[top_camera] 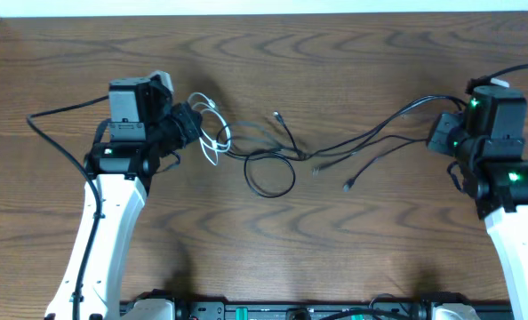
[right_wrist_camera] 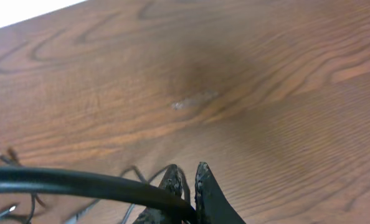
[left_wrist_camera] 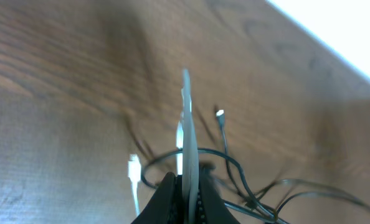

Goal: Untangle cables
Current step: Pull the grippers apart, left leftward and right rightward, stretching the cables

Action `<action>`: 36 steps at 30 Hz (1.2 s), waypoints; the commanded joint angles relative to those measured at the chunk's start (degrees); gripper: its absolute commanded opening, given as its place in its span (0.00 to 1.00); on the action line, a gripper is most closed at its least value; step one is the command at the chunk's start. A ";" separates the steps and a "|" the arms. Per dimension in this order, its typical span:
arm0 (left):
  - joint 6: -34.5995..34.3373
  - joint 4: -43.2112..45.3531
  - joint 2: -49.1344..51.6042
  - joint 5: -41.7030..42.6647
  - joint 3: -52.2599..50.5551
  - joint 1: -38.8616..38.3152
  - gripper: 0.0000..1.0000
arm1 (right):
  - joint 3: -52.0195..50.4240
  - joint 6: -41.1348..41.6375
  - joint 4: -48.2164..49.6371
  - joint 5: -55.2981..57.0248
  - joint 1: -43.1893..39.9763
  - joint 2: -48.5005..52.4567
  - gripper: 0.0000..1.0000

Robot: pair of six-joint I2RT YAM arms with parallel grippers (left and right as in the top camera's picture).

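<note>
Left hand (left_wrist_camera: pixel 185 190) pinches white cable (left_wrist_camera: pixel 186 124); right hand (right_wrist_camera: pixel 188 180) clamps black cable (right_wrist_camera: pixel 60 180); black loop (top_camera: pixel 245 173) hangs in the air between them.

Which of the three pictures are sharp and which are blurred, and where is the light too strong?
Overhead: sharp, evenly lit. Left wrist: blurred throughout, the white cable between the fingers smeared, top-right corner burnt out. Right wrist: the wood grain of the table clear, the near black cable out of focus.

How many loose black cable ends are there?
3 visible: the far end, top center; the middle end, below and right of it; the third end, farther right. Others may be hidden.
</note>
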 commanded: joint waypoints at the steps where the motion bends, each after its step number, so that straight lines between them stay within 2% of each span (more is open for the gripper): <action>1: 6.64 -1.49 -0.20 -0.24 -0.26 -2.27 0.08 | 0.42 0.81 -0.20 -4.28 -0.42 2.29 0.01; 5: 10.71 -4.20 -0.20 -2.47 -0.26 -5.31 0.08 | 0.42 0.83 -1.07 -4.74 -0.44 5.01 0.01; 12: 10.91 -8.92 -0.20 -10.64 -0.26 -6.93 0.07 | 0.42 0.81 -3.74 1.92 -3.65 7.98 0.01; 19: 10.58 -9.79 -0.81 -24.09 0.66 -6.80 0.07 | 0.42 1.14 -4.46 5.38 -12.83 7.98 0.01; 23: 7.98 -7.98 -2.40 -31.26 3.39 -6.60 0.07 | 0.42 4.87 -4.72 5.07 -19.06 7.98 0.01; 29: 2.84 -4.02 -4.96 -30.62 4.22 -6.51 0.08 | 0.42 5.11 -4.42 -0.44 -24.87 7.98 0.01; 32: 2.67 -4.00 -4.48 -21.84 4.20 -6.51 0.08 | 0.42 5.01 -3.65 -3.43 -25.18 8.00 0.01; 36: 2.69 -4.13 -2.99 -9.70 4.20 -6.51 0.08 | 0.42 2.38 -1.31 -12.68 -25.09 8.00 0.01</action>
